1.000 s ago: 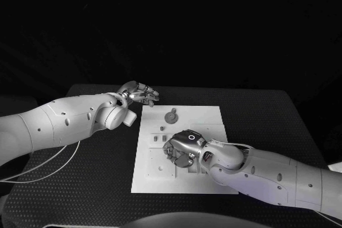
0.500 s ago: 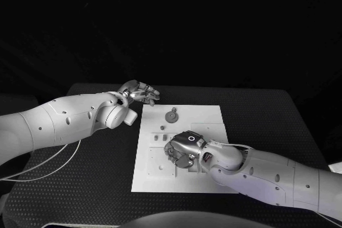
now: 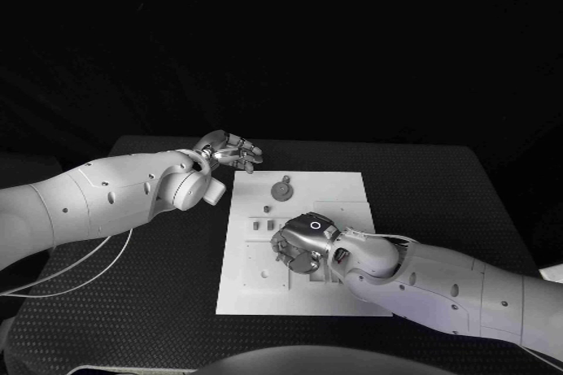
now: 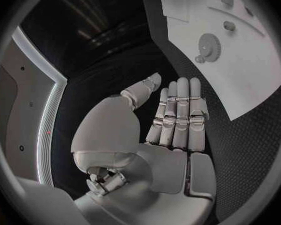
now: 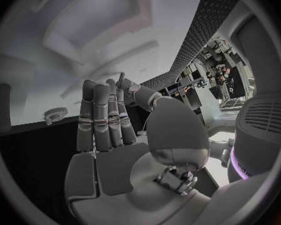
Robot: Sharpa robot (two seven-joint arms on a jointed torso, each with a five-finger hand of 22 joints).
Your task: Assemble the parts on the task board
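One white task board lies on the black textured table, its long axis running away from the robot. One gear part lies flat on it, beyond the right hand, whose fingers are curled in towards the thumb over the board's middle, holding nothing I can make out. The left hand hovers off the board's far left corner, fingers extended side by side, empty.

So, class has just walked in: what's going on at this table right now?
A two-armed robot is working at a white task board. Its right hand is over the board's middle among the small parts, though whether it holds one cannot be told. Its left hand hangs empty, fingers extended, off the board's far left corner. A gear-shaped part lies untouched.
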